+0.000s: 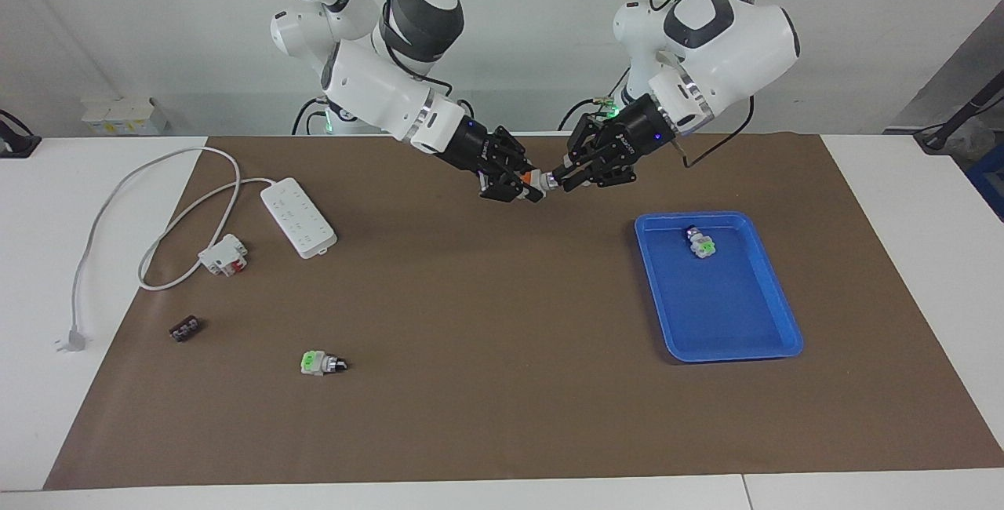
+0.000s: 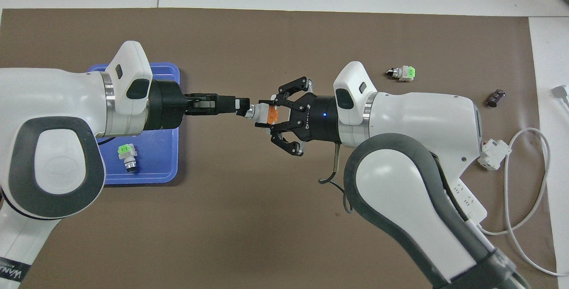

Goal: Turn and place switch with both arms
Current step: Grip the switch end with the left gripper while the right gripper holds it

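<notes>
The switch [image 1: 538,179] [image 2: 266,113], white-grey with an orange patch, a silver collar and a black knob, hangs in the air between the two grippers, over the brown mat between the power strip and the tray. My right gripper [image 1: 525,185] [image 2: 269,114] is shut on its white body. My left gripper [image 1: 559,179] [image 2: 243,106] comes in from the tray's end and is part open around the black knob. The two grippers face each other tip to tip.
A blue tray [image 1: 718,337] [image 2: 155,169] holds a green-faced switch [image 1: 698,243] [image 2: 126,155]. Another green-faced switch [image 1: 321,363] [image 2: 402,73] lies on the mat. Toward the right arm's end lie a white power strip [image 1: 298,217] [image 2: 466,195], a white-and-red block [image 1: 223,253] [image 2: 493,153] and a small black part [image 1: 184,329] [image 2: 495,98].
</notes>
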Robot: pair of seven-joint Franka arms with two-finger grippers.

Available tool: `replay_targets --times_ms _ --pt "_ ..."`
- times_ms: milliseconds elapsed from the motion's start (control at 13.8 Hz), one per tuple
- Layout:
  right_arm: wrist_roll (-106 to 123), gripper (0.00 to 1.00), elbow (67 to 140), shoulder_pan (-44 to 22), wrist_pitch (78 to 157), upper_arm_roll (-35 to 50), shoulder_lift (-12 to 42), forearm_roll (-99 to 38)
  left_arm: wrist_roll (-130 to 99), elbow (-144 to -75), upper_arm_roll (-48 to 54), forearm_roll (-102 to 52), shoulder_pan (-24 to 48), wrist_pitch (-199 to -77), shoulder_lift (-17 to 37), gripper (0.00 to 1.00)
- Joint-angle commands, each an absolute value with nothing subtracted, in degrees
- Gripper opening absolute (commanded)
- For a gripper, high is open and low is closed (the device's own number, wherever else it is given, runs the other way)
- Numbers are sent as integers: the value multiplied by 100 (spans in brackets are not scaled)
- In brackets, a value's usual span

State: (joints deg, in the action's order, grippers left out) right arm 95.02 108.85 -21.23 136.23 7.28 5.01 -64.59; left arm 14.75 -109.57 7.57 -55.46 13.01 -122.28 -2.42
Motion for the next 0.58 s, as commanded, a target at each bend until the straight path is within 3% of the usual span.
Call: replay_targets --times_ms 0,508 --pt "9510 0 10969 -2048 13729 738 378 -6565 1635 -11030 756 -5362 1187 -11919 -325 31" --pt "9518 0 10960 -2039 13729 738 378 -6565 1670 -11030 756 -5291 1248 -11988 -325 29"
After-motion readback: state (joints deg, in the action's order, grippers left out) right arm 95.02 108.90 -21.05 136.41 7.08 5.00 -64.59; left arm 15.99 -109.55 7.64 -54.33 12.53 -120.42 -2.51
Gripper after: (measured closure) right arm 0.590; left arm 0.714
